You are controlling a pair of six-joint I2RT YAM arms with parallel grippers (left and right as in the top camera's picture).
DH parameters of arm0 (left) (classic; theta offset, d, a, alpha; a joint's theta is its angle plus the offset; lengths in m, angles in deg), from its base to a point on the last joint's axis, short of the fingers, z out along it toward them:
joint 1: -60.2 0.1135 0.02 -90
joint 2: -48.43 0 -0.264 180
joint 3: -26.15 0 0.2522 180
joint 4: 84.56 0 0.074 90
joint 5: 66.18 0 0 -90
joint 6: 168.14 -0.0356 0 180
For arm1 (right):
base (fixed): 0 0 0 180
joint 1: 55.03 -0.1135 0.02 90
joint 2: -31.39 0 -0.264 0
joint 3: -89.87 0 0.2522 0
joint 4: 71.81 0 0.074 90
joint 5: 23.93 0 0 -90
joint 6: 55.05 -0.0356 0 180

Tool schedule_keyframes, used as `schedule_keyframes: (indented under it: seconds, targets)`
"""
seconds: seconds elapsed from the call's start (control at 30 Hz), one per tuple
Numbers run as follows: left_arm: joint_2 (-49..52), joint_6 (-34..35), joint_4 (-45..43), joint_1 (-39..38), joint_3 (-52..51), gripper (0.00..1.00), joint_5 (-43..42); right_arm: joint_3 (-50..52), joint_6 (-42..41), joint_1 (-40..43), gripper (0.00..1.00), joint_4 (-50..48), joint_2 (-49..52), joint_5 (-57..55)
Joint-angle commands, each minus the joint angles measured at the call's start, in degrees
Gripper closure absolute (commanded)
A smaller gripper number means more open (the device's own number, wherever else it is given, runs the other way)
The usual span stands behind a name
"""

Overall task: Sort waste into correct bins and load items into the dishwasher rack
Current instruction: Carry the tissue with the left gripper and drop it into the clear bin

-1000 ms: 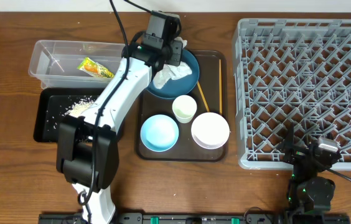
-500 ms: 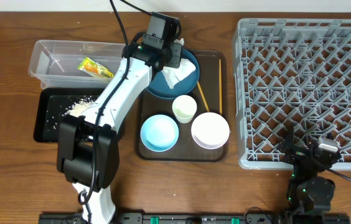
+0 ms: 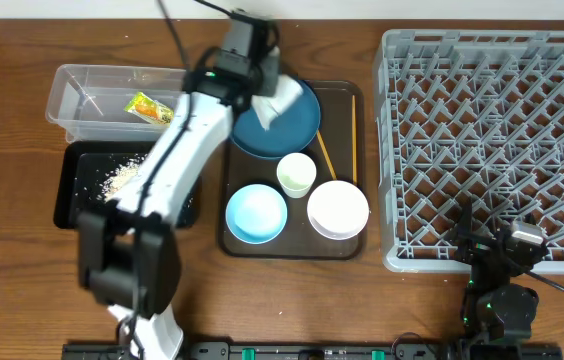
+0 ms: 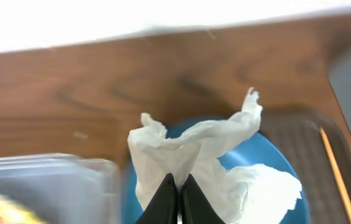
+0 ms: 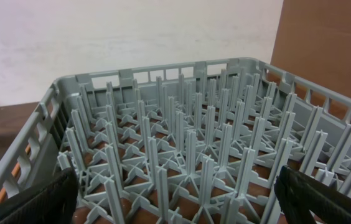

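At the twelve o'clock end of the brown tray [image 3: 297,242], the left gripper [image 4: 177,186] is clenched on the crumpled white tissue [image 4: 194,143], held above the dark blue plate [image 3: 302,130]. The clear tub [image 3: 72,100] sits at the plate's nine o'clock. The right gripper [image 5: 175,179] rests with its fingers spread wide at the six o'clock edge of the dishwasher rack [image 3: 492,130].

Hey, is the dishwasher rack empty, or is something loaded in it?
Empty. The dishwasher rack shows only bare grey pegs from overhead, and the part seen in the right wrist view is bare too.
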Motion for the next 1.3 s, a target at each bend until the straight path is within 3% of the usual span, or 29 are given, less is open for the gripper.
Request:
schedule_keyframes:
  seconds: [0.0,0.1,0.4,0.57,0.63,0.73,1.0,1.07,1.13,1.27]
  targets:
    - [-5.9,0.6,-0.6,3.7,0.3,0.94,5.9,0.0,-0.7,-0.6,0.01,0.3,0.1,-0.2]
    - [-6.7,2.3,-0.4,7.6,0.3,0.94,5.9,0.0,-0.7,-0.6,0.01,0.3,0.1,-0.2]
    - [-3.3,17.0,1.8,19.0,0.3,0.94,5.8,0.0,-0.7,-0.6,0.01,0.3,0.1,-0.2]
    - [-0.2,19.6,2.3,22.3,0.3,0.93,5.6,0.0,-0.7,-0.6,0.01,0.3,0.2,-0.2]
    - [0.8,19.9,2.6,22.8,0.3,0.84,5.6,0.0,-0.7,-0.6,0.01,0.3,0.1,-0.2]
    - [1.6,20.5,2.6,22.9,0.3,0.57,5.6,0.0,-0.7,-0.6,0.01,0.3,0.2,-0.2]
    - [-2.2,20.7,6.0,22.9,0.3,0.57,1.2,0.0,-0.7,-0.6,0.01,0.3,0.1,-0.2]
    - [-4.5,20.7,8.3,22.9,0.3,0.65,1.2,0.0,-0.7,-0.6,0.01,0.3,0.1,-0.2]
    - [-7.1,20.7,10.6,23.1,0.3,0.69,3.4,0.0,-0.7,-0.6,0.01,0.3,0.1,-0.2]
    - [-13.5,20.7,15.6,24.4,0.3,0.68,12.0,0.0,-0.7,-0.6,0.01,0.3,0.2,-0.2]
